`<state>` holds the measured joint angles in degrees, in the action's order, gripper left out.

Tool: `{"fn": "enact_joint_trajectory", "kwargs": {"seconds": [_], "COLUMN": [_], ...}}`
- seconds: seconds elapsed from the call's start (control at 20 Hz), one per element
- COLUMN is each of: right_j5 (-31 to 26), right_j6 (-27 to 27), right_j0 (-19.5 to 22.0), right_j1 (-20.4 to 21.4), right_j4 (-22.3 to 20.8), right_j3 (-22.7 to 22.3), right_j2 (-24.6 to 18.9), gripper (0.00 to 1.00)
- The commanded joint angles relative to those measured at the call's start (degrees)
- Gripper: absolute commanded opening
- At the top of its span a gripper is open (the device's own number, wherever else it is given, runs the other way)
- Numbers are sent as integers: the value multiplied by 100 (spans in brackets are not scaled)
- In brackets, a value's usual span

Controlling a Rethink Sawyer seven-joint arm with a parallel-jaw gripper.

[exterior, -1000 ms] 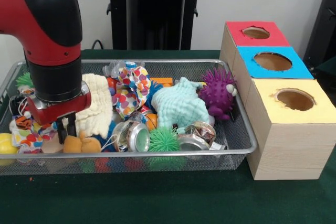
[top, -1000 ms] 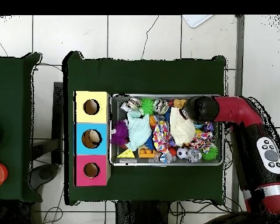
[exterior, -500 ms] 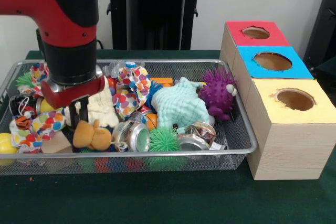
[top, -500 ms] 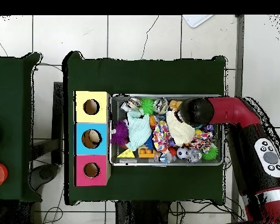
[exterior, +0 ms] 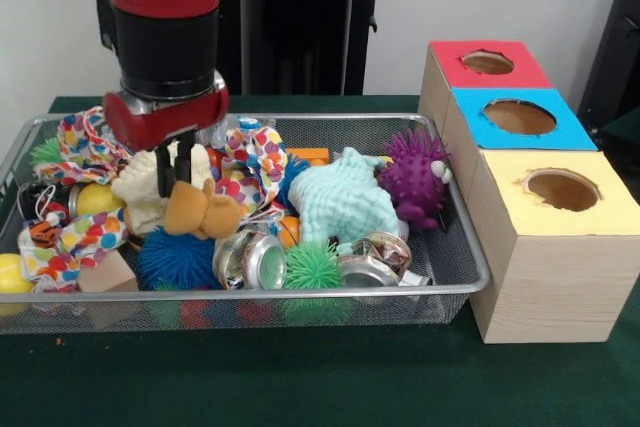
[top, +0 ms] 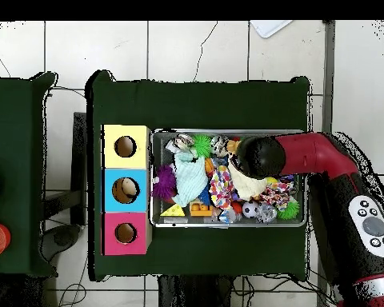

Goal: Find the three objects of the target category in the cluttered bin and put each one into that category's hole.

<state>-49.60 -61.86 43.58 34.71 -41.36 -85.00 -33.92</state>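
**Bear held above the bin**

The bear (exterior: pixel 203 212) is clamped in the gripper (exterior: pixel 173 179) and hangs just over the clutter inside the bin (exterior: pixel 455 247). The bin is set on a dark green table (exterior: pixel 330 382), just beside the hole (exterior: pixel 488 62). White floor tiles (top: pixel 175 49) are seen around the table.

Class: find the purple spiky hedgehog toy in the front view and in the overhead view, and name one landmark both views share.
Front view: the hedgehog sits at the bin's right end, close to the boxes.
Overhead view: the hedgehog is at the bin's left end, beside the blue hole.
Shared landmark: the blue hole, the middle one of three.
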Motion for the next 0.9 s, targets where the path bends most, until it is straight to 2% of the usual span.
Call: {"fn": "enact_joint_trajectory", "kwargs": {"seconds": [0.05,0.45,0.65,0.9], "right_j5": [-572,-410,-264,424], "right_j6": [-14,-421,-667,-1255], "right_j0": [-66,-150,-233,-340], "right_j1": [453,812,1070,1494], "right_j4": [249,497,670,933], "right_j3": [-868,-1427,-1868,-2872], "right_j2": [312,434,521,662], "gripper": [0,0,0,0]}}
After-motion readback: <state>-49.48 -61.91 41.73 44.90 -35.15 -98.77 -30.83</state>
